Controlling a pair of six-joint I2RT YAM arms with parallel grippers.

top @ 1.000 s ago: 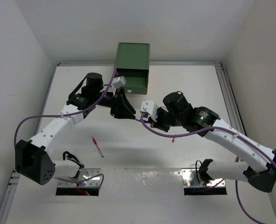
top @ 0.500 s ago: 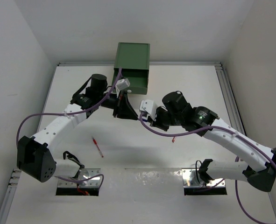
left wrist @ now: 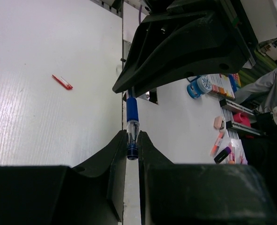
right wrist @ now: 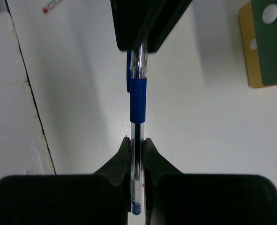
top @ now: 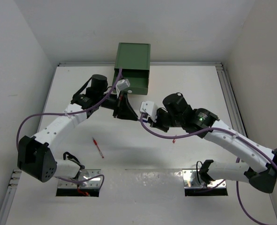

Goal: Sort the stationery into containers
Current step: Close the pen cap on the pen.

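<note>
A clear pen with a blue grip (right wrist: 138, 101) is held level above the table between both grippers. My right gripper (right wrist: 137, 145) is shut on its rear end. My left gripper (left wrist: 132, 140) is shut on the other end of the pen (left wrist: 132, 124). In the top view the two grippers, left (top: 124, 110) and right (top: 143, 116), meet nose to nose just in front of the dark green container cabinet (top: 133, 68). The right wrist view shows a green drawer front (right wrist: 269, 42) with a yellow one (right wrist: 247, 51) beside it. A red pen (top: 97, 147) lies on the table near the left arm.
A small red piece (top: 175, 138) lies under the right arm. Purple cables loop off both arms. Orange and purple markers (left wrist: 221, 149) and a blue-and-white roll (left wrist: 201, 85) show at the right of the left wrist view. White walls enclose the table.
My left gripper barely moved and closed its jaws on the free end of the pen. The right gripper kept its hold and barely moved.
</note>
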